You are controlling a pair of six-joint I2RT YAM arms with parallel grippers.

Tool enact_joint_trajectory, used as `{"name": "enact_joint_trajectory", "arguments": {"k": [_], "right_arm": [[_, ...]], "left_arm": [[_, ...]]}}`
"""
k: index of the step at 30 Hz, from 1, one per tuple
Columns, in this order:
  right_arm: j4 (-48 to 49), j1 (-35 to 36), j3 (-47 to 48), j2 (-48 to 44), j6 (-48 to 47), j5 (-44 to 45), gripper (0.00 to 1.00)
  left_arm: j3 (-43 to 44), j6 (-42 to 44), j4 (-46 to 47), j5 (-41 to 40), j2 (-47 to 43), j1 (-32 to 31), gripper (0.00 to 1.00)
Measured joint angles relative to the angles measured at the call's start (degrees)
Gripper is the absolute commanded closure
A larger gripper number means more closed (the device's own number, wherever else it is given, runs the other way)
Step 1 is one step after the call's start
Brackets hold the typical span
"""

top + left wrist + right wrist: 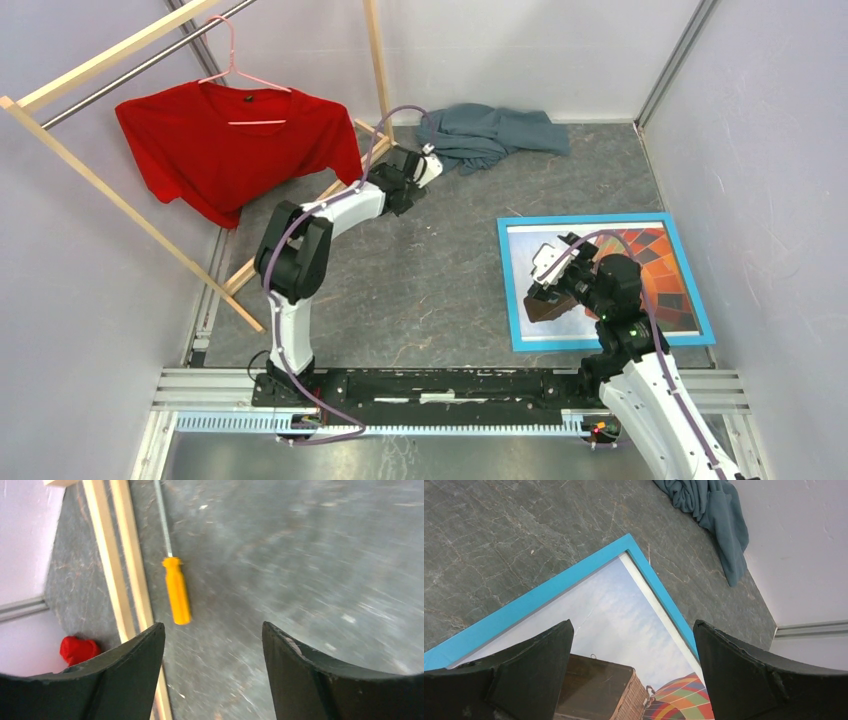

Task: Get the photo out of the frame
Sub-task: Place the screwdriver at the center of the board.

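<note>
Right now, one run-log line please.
left gripper open, empty, near screwdriver | right gripper open above photo | photo in frame | frame flat on table

Light: bright, even and diffuse in all three views; the source is not in view.
Shadows: faint and soft-edged.
Left wrist blur: the grey tabletop (310, 555) ahead and to the right of the left gripper (212, 626) is streaked; the orange screwdriver (178, 591) ahead-left is soft-edged.
Right wrist focus: crisp on the frame (574, 577) corner and the photo (619, 615) ahead of the right gripper (633, 623); the near fingers (524, 680) are dark.
Top view: sharp; the walls lean at the edges.
</note>
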Motion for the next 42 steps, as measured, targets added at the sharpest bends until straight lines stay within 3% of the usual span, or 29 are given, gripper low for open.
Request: {"name": "enact_joint_trajectory", "arguments": {"k": [7,10,13,19,23,32,40,42], "right_arm": [[-3.0,0.0,0.0,1.3,-3.2,-6.4,0.03],[-5.2,0.0,0.5,4.8,-3.0,-9.3,0.02],[-8.8,0.3,3.3,10.0,-3.9,-11.7,0.02],[-23.7,0.8,11.9,16.6,-17.3,-14.4,0.04],[-33.4,2.6,15.6,20.5,-24.7,-14.8,0.05],[-40.7,10.6,13.3,17.6,-27.8,-11.8,0.1],[-39.3,20.9,6.7,18.5,-26.0,-5.5,0.21],[-38.9,23.1,6.2,19.1,-25.6,-4.1,0.3]], "left_arm": [[-10.3,-1.4,-5.2,10.2,-15.4,-7.2,0.14],[-14.7,-2.4,-7.2,13.5,-21.9,-8.0,0.01],[-22.3,-3.5,-8.5,15.3,-31.3,-7.3,0.0],[-36.8,-4.1,-9.7,17.5,-51.3,-6.6,0.0],[-43.4,-5.4,-9.6,17.6,-59.5,-6.5,0.0],[-50.1,-7.4,-8.4,17.9,-65.8,-1.7,0.0],[-50.1,-8.4,-7.5,18.0,-64.2,2.0,0.0],[-50.1,-8.6,-7.5,18.1,-63.8,3.2,0.0]]}}
